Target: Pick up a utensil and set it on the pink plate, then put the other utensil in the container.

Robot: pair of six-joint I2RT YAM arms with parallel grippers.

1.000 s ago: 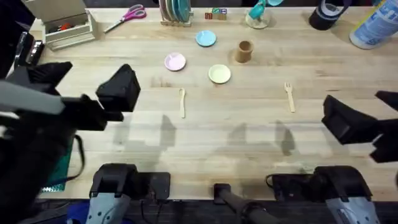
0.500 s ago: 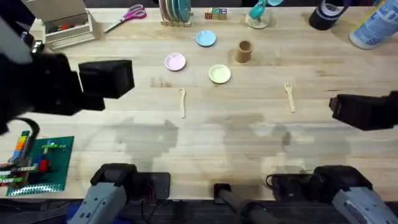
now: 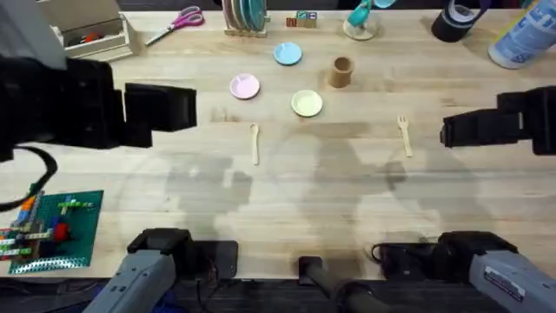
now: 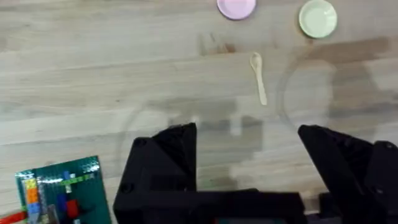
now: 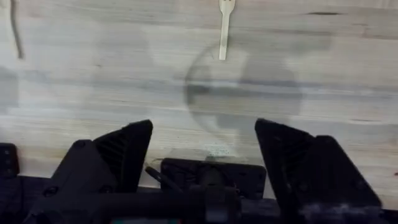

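The pale wooden spoon [image 3: 254, 142] lies left of the table's centre, and in the left wrist view the spoon [image 4: 258, 78] is ahead of the fingers. The fork [image 3: 404, 135] lies to the right; it also shows as the fork [image 5: 224, 28] in the right wrist view. The pink plate [image 3: 245, 86] sits just behind the spoon, and the tan container [image 3: 341, 72] stands upright further right. My left gripper [image 3: 189, 107] hovers open, well left of the spoon. My right gripper [image 3: 446, 132] hovers open, just right of the fork. Both hold nothing.
A light-blue plate [image 3: 287, 54] and a pale-yellow plate [image 3: 306, 103] sit near the pink one. A green brick board [image 3: 52, 226] lies at the front left. Scissors [image 3: 178, 22], a box [image 3: 91, 35], a rack and bottles line the far edge.
Both arms have turned their grippers and still hover above the table. The right gripper moved in toward the fork; the left arm uncovered the green board. The utensils have not moved.
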